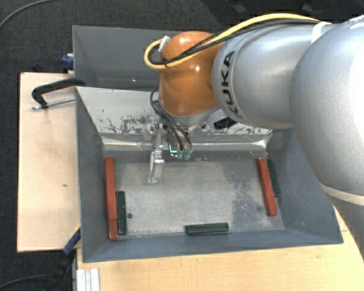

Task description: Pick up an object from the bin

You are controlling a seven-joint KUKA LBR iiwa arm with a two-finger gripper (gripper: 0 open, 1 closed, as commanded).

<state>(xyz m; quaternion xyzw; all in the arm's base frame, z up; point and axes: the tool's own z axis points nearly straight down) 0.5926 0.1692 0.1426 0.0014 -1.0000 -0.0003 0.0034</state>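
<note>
While your gripper (156, 165) hangs over bare floor near the bin's (88, 180) back edge, its grip state cannot be told; the dark green bar (206, 228) lies against the front edge. Approach squarely across its width.

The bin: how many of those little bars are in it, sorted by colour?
Orange-red bars: 2, one by the left wall, one by the right wall.
Dark green bars: 3, one beside the left orange-red bar, one beside the right orange-red bar, one by the near wall.
Total: 5.
</note>
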